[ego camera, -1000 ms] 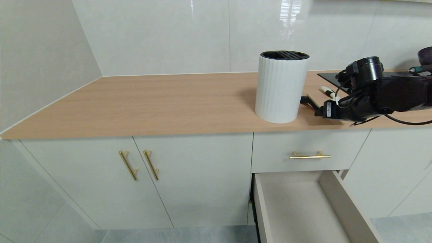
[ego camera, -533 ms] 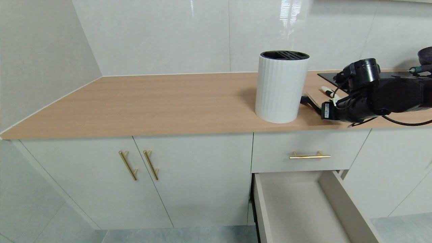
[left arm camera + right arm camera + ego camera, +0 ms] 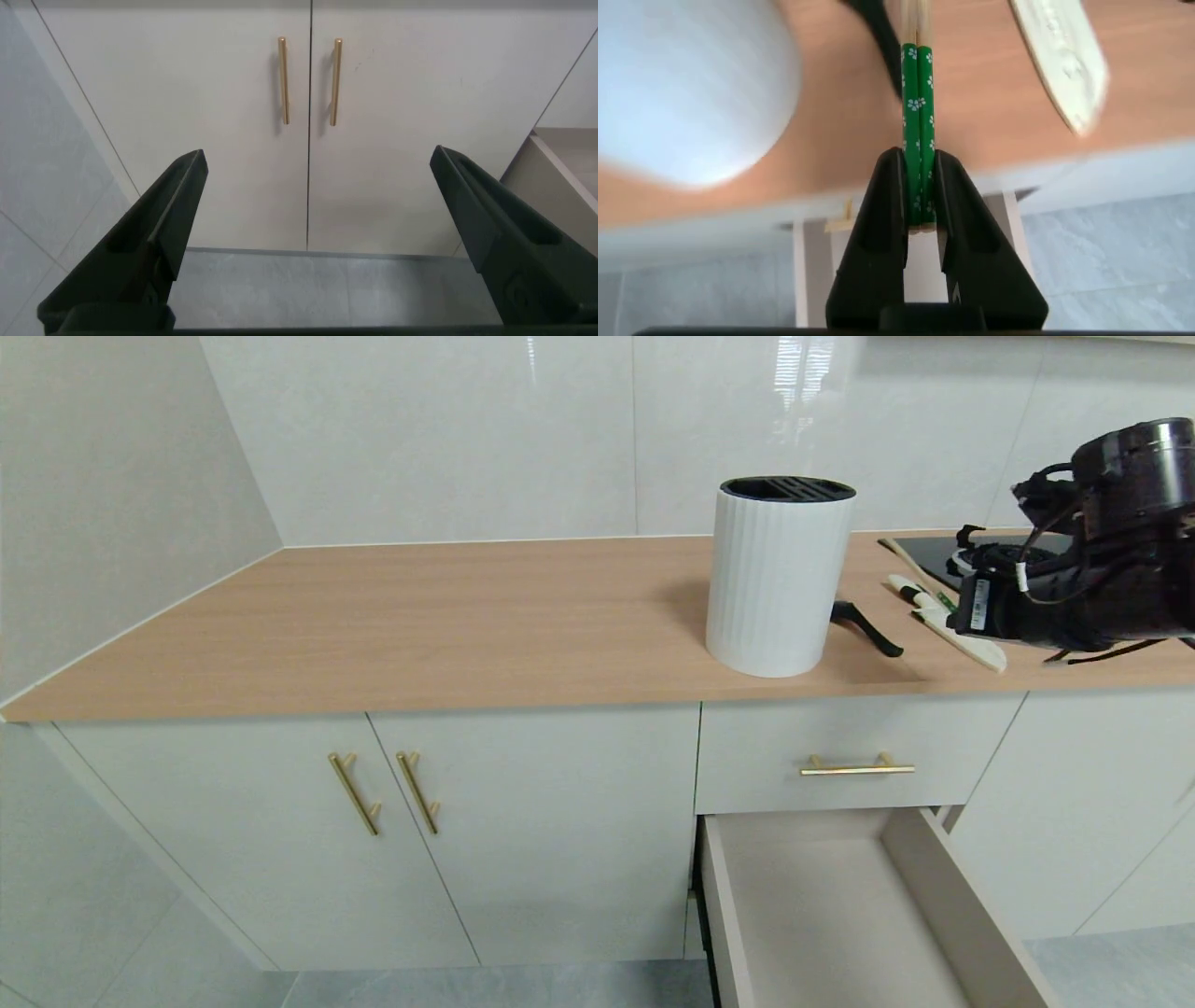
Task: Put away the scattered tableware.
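The right end effector [image 3: 920, 173] is clamped narrow on a pair of green-patterned chopsticks [image 3: 918, 89], held above the wooden tabletop [image 3: 467, 616] near its front edge. Just beneath it lies a cream knife [image 3: 971, 649]. Farther out, a black-handled tool [image 3: 868, 627] lies against the foot of a white ribbed holder [image 3: 778, 581]. Behind the end effector sits a black cooktop [image 3: 934, 555]. Below it, an open drawer [image 3: 962, 915] juts from the pale cabinets. The left end effector [image 3: 318, 157] hangs low, spread wide, facing two cabinet doors with gold handles [image 3: 282, 79] above grey floor tile [image 3: 318, 280]. Glossy wall tiles [image 3: 420, 429] back the tabletop.
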Controlling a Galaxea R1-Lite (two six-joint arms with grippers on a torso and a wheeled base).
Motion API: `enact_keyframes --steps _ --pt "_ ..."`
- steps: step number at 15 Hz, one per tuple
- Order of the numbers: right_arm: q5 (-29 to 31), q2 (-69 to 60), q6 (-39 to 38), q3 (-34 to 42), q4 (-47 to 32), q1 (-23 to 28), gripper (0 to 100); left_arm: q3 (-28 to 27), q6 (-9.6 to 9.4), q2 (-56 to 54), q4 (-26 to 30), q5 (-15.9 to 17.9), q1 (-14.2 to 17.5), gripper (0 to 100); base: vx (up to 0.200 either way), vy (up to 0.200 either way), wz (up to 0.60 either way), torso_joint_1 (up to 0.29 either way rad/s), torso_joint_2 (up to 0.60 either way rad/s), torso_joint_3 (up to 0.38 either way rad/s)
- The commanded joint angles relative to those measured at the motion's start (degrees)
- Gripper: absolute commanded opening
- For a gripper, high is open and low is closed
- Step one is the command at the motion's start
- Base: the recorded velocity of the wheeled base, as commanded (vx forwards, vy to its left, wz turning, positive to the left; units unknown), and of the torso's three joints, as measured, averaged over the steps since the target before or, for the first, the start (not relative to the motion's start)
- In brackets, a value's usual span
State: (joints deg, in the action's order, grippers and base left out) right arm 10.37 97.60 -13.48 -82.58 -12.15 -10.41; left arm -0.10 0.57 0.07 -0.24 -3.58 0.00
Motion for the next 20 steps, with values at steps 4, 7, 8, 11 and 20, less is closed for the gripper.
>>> enact_keyframes --steps 4,7,8,11,20 --pt "-0.2 -20.3 -0.1 15.5 -1.2 -0.8 0 0.0 0.04 0.0 0.0 0.0 0.0 100 0.0 0.0 0.0 0.0 0.0 0.0" --pt "-1.1 -26.6 -0.1 19.6 -7.4 -0.8 0 0.0 0.04 0.0 0.0 0.0 0.0 100 0.0 0.0 0.0 0.0 0.0 0.0" --pt "-1.1 -27.9 -0.1 20.6 -9.4 -0.9 0 0.0 0.04 0.0 0.0 0.0 0.0 100 0.0 0.0 0.0 0.0 0.0 0.0" --pt "-3.3 -30.9 0.2 23.8 -15.6 -4.4 0 0.0 0.04 0.0 0.0 0.0 0.0 100 0.0 0.0 0.0 0.0 0.0 0.0" --pt "-9.6 -21.3 0.5 30.5 -11.4 -6.4 0 0.0 0.04 0.1 0.0 0.0 0.0 100 0.0 0.0 0.0 0.0 0.0 0.0"
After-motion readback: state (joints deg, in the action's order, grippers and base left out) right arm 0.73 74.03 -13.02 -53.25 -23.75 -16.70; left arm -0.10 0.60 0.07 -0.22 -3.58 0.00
